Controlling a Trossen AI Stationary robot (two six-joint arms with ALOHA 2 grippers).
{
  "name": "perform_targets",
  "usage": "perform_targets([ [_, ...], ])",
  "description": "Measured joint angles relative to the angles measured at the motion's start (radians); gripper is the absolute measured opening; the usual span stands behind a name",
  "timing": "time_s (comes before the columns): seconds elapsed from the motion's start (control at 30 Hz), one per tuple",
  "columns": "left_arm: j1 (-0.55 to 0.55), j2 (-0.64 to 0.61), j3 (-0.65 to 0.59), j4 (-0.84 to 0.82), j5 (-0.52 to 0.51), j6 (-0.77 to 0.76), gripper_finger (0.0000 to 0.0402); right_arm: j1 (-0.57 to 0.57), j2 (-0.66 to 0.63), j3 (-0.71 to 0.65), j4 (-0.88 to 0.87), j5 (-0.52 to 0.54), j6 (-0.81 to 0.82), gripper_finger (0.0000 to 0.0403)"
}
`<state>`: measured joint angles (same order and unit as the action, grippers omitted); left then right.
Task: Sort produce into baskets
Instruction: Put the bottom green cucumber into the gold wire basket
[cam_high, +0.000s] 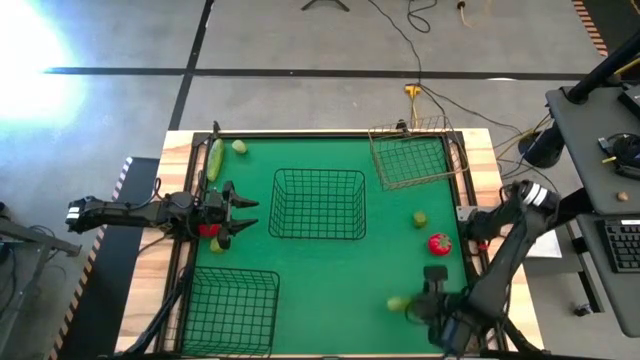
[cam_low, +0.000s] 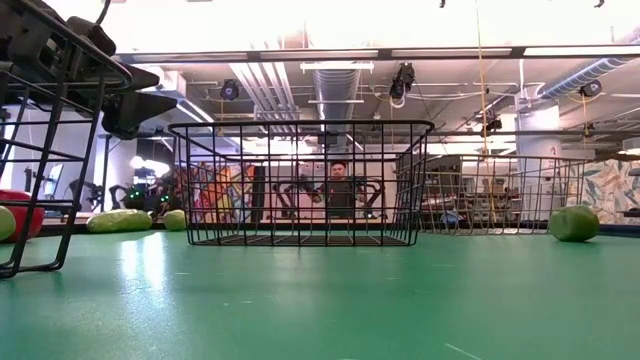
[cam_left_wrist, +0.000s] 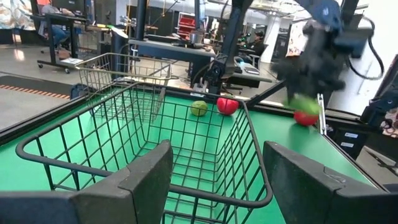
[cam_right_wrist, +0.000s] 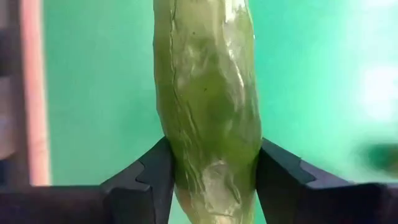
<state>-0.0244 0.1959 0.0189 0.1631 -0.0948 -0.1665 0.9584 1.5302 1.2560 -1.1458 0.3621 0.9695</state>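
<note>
- The high view looks straight down on the whole green surface (cam_high: 330, 270) and both arms, from well above.
- The low view sits at surface height, facing level across it into the room, with the middle basket (cam_low: 300, 185) straight ahead.
- The left wrist view looks forward across that same basket (cam_left_wrist: 155, 143), which the high view (cam_high: 318, 203) also shares.
- The right wrist view is pressed very near a cucumber (cam_right_wrist: 208, 106) between its own end effector (cam_right_wrist: 211, 177) fingers.

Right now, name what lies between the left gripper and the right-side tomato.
The middle dark basket, between left gripper and tomato; high view shows it.
</note>
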Motion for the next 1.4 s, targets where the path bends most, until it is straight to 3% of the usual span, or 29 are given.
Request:
perform_targets([
  [0.17,0.000,0.001,0.000,0.000,0.000,0.000,0.0233,-0.179,-0.172,0.066,-0.295,0.267,0.000,0.0177],
  [0.37,0.000,0.001,0.000,0.000,0.000,0.000,0.0233,-0.665,-0.355,0.056,-0.302,0.267,-0.303,0.0168],
  [0.47,0.000,0.001,0.000,0.000,0.000,0.000,0.0233,-0.956,-0.384,0.055,-0.253,0.196,-0.560,0.0168],
  [0.6,0.000,0.001,0.000,0.000,0.000,0.000,0.0233,-1.329,-0.361,0.052,-0.164,0.002,-0.888,0.0168],
  [0.77,0.000,0.001,0.000,0.000,0.000,0.000,0.0233,-1.653,-0.256,0.052,-0.087,-0.188,-1.107,0.0168],
  [0.93,0.000,0.001,0.000,0.000,0.000,0.000,0.0233,-1.793,-0.104,0.052,-0.087,-0.264,-1.203,0.0168],
  [1.4,0.000,0.001,0.000,0.000,0.000,0.000,0.0233,-1.810,0.166,0.052,-0.012,-0.362,-1.355,0.0169],
])
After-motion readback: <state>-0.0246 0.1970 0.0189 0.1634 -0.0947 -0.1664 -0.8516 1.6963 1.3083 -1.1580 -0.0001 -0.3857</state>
